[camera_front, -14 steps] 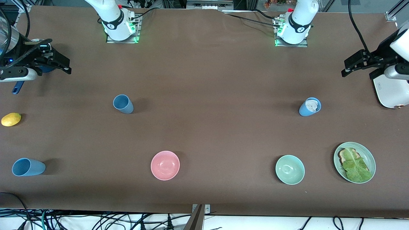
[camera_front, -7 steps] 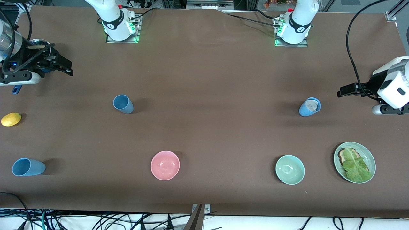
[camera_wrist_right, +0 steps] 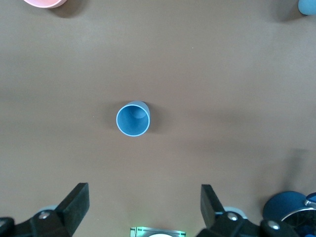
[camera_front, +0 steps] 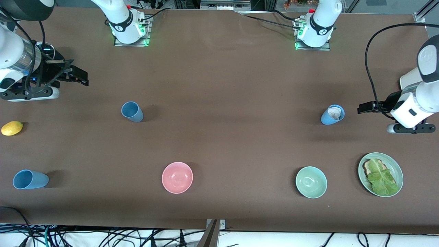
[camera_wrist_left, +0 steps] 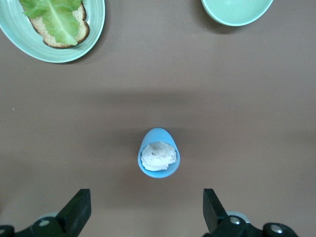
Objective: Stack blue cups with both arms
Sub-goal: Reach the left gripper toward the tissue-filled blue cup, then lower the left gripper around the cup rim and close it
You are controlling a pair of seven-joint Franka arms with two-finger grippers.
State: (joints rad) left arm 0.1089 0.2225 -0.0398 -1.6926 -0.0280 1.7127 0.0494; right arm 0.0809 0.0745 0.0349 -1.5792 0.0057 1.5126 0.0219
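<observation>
Both end effectors, left [camera_wrist_left: 143, 212] and right [camera_wrist_right: 143, 207], hover with fingers spread wide.

Front camera looks down high over the table [camera_front: 219, 85]; both wrist cameras face straight down.

A: What does the surface [camera_front: 219, 85] look like?
B: Matte brown, wide, filling nearly the whole front view, with soft shadows under even light.
A: And at its edges?
B: Along the edge nearest the front camera, a tangle of black cables [camera_front: 103, 236] lies on a pale floor [camera_front: 274, 240]. By the bases, two metal mounting plates [camera_front: 132, 41] glow green, with aluminium framing [camera_front: 423, 13] at one corner.
</observation>
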